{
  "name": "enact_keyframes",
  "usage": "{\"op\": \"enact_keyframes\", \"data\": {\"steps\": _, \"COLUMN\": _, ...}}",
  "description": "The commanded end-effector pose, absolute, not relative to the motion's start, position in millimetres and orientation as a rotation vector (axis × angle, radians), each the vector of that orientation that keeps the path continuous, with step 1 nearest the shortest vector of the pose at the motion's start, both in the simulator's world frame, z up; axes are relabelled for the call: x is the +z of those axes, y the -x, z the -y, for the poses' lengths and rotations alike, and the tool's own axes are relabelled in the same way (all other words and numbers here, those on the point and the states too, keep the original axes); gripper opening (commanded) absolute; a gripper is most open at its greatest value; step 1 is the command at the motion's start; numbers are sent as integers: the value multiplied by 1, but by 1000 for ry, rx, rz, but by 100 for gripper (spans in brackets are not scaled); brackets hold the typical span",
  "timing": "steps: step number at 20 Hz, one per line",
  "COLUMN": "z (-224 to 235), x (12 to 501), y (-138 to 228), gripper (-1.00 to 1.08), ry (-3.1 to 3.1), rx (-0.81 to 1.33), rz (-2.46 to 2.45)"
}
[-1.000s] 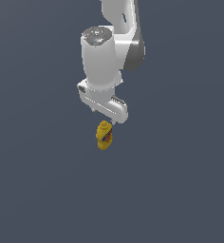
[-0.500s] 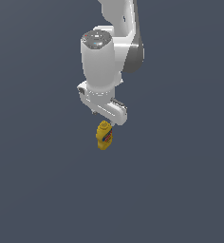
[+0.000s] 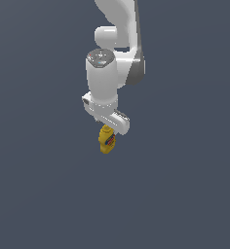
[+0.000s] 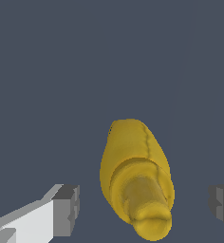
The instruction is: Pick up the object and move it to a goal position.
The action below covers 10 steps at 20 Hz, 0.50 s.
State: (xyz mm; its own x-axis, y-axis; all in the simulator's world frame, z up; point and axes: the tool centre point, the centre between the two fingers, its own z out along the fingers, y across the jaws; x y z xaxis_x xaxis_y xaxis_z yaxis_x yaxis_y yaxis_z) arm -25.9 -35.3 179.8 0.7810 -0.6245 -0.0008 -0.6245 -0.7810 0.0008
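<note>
I work in a bare simulated scene, not a real room. Around my white arm (image 3: pixel 112 73) lies only flat, featureless grey-blue rendered ground (image 3: pixel 185 194).

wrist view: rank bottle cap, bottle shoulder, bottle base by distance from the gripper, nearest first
1. Cap: between the open gripper fingers, touching neither.
2. Shoulder: just behind the cap.
3. Base: far end of the bottle, pointing away from the gripper.

- The yellow bottle (image 4: pixel 135 178) stands between the hand's (image 4: pixel 142 206) spread fingers (image 4: pixel 66 209), with a gap on both sides.
- Only plain grey ground (image 3: pixel 185 194) lies around the bottle.
</note>
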Motion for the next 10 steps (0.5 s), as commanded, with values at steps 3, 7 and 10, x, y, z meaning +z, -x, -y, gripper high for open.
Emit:
{"op": "enact_keyframes", "data": {"steps": 3, "z": 35, "x": 171, "y": 25, "gripper": 100, "ry": -2964, "rx": 0, "rz": 1040}}
{"op": "enact_keyframes", "data": {"steps": 7, "z": 35, "x": 170, "y": 25, "gripper": -100, "ry": -2964, "rx": 0, "rz": 1040}}
{"op": "enact_keyframes", "data": {"steps": 10, "z": 35, "x": 170, "y": 25, "gripper": -100, "ry": -2964, "rx": 0, "rz": 1040}}
